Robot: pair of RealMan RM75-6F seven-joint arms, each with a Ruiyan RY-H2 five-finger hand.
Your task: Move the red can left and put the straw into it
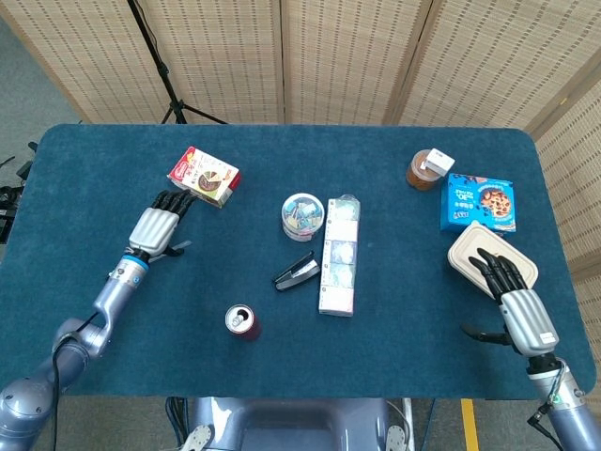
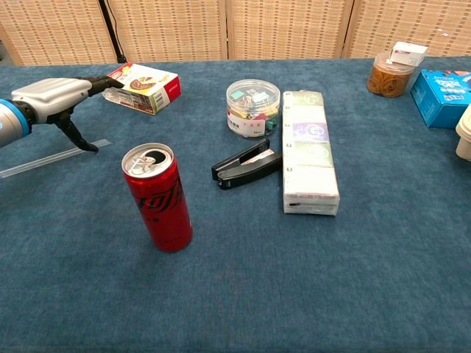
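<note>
Can (image 2: 157,197) stands unmoved near the table's (image 2: 309,287) front edge; straw (image 2: 51,157) lies beside the left hand (image 2: 53,93), fingers spread, holding nothing. Right hand (image 1: 516,303) rests open too. Next: draw the left hand back left.

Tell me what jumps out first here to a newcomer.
The open red can stands alone near the front edge, left of center. The left hand hovers open over the clear straw lying flat at far left. The stapler and tissue pack lie mid-table.
</note>
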